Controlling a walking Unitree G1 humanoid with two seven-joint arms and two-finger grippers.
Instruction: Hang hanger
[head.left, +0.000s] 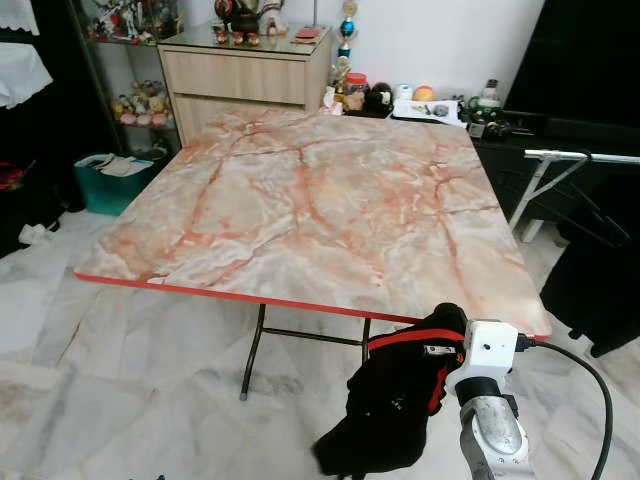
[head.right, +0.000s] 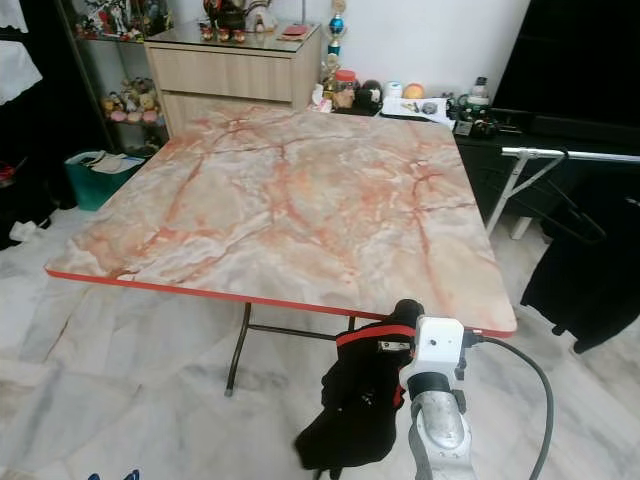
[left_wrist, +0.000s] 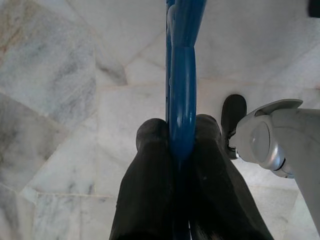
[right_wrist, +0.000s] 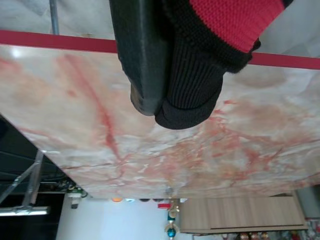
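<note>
In the left wrist view a blue plastic hanger (left_wrist: 182, 60) runs out over the marble floor, and my left gripper (left_wrist: 175, 142) is shut on it low at my left side. A black knitted garment with red bands (head.left: 390, 410) hangs bunched from my right gripper (head.left: 440, 335), which is shut on it just in front of the near edge of the table. In the right wrist view one black finger (right_wrist: 142, 60) presses against the knit cuff (right_wrist: 195, 85). A silver clothes rail (head.left: 585, 157) stands to the right of the table, with dark clothes (head.left: 600, 280) on it.
The large marble-patterned folding table (head.left: 320, 200) with a red edge stands directly ahead. Behind it are a wooden cabinet (head.left: 240, 75) and a dark counter (head.left: 520, 140) with small items. A teal bin (head.left: 110, 180) sits at the left. Marble floor (head.left: 120, 380) surrounds me.
</note>
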